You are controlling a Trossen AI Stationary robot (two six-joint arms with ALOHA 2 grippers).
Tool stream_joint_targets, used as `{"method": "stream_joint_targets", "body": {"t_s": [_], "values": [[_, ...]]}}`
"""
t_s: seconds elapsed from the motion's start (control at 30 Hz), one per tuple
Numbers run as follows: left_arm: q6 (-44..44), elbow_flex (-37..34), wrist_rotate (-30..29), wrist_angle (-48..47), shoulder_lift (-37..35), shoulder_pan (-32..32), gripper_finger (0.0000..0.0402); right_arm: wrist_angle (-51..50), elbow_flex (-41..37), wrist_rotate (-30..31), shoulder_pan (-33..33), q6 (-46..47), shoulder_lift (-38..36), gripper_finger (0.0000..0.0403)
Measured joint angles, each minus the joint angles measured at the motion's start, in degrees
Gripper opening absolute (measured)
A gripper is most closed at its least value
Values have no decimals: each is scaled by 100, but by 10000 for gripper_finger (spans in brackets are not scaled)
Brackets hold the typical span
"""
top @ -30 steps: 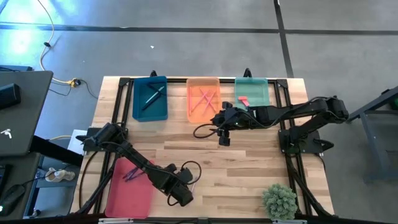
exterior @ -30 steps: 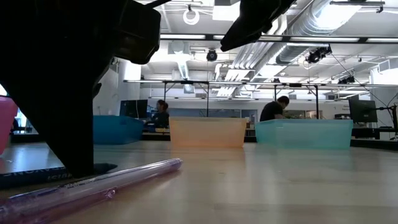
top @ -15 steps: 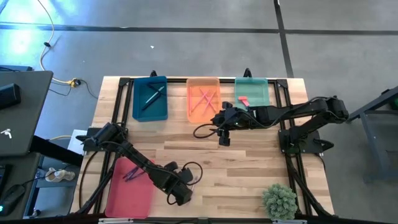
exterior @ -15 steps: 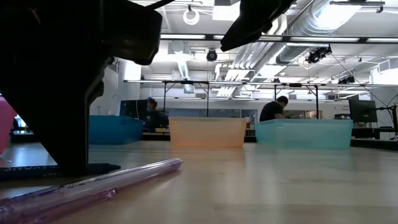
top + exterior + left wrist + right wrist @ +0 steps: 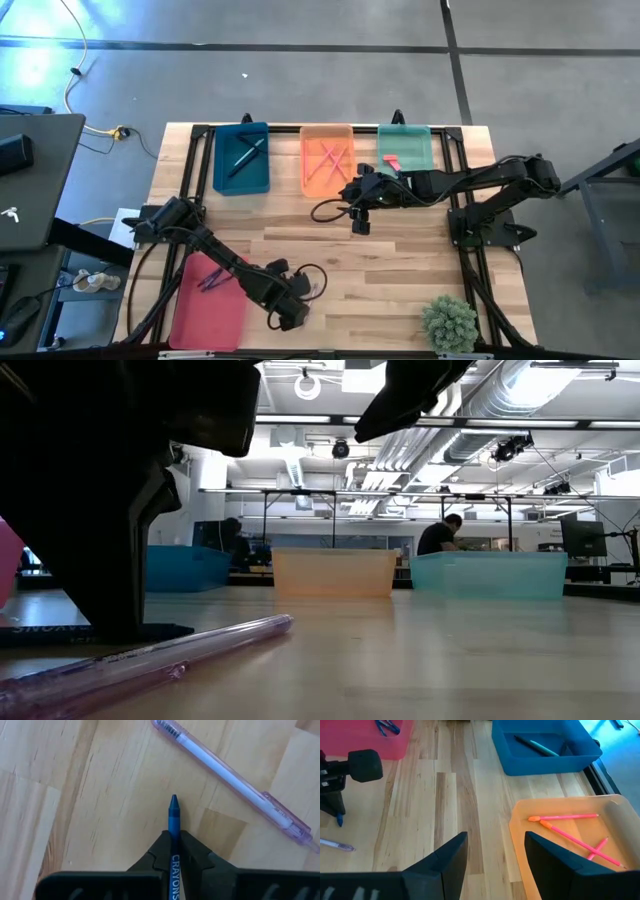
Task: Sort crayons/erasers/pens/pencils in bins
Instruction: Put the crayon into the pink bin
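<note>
Gripping a blue crayon [image 5: 173, 820] between closed fingers, the left gripper [image 5: 174, 851] stands low over the bench [image 5: 100, 795], the crayon's pointed tip projecting just ahead of the fingertips and its labelled body running back between them. A translucent lilac pen [image 5: 235, 780] lies on the bench just beyond that tip, apart from it. The crayon is judged light and stiff but brittle: wax can snap under a hard squeeze or bending load, and its paper wrap gives fair friction, so a hold on the wrapped body, as here, suits it better than one on the bare tip. The pen is likely light, rigid and smooth, prone to rolling; mid-barrel is the sensible hold. The right gripper [image 5: 492, 857] hangs with fingers spread wide and empty, the orange bin [image 5: 520, 820] close ahead of it and the teal bin [image 5: 545, 762] farther on.
</note>
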Motion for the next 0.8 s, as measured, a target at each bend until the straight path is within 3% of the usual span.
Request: {"method": "stream_joint_targets", "body": {"t_s": [0.47,0.8], "values": [[199,-30,-407,-309,-678,-40,3,-10,0,0,227,-7,0,190],[-179,-19,-1023,-1160,-1908,-423,3,17,0,0,407,4,0,190]]}}
